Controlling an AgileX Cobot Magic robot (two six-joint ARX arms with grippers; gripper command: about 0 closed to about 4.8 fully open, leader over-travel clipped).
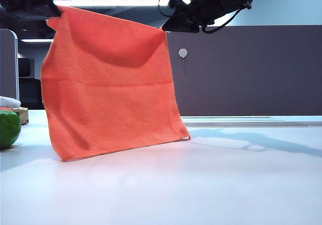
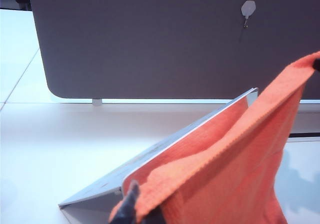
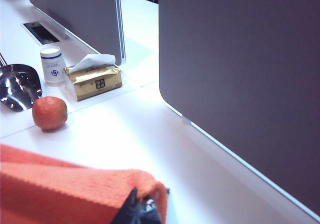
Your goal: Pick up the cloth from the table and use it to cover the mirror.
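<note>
Cloth (image 1: 108, 84) stretched between both grippers above the worktop (image 1: 201, 184), left gripper (image 2: 131, 204) jaws clenched on one top corner, right gripper (image 3: 137, 209) jaws clenched on the other, mirror (image 2: 165, 149) just below the left jaws, cloth hanging in front of it.

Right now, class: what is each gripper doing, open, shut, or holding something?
Left gripper: shut on a top corner of the orange cloth, held up high.
Right gripper: shut on the cloth's other top corner.

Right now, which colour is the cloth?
Bright orange cloth, clearest in the exterior view.
</note>
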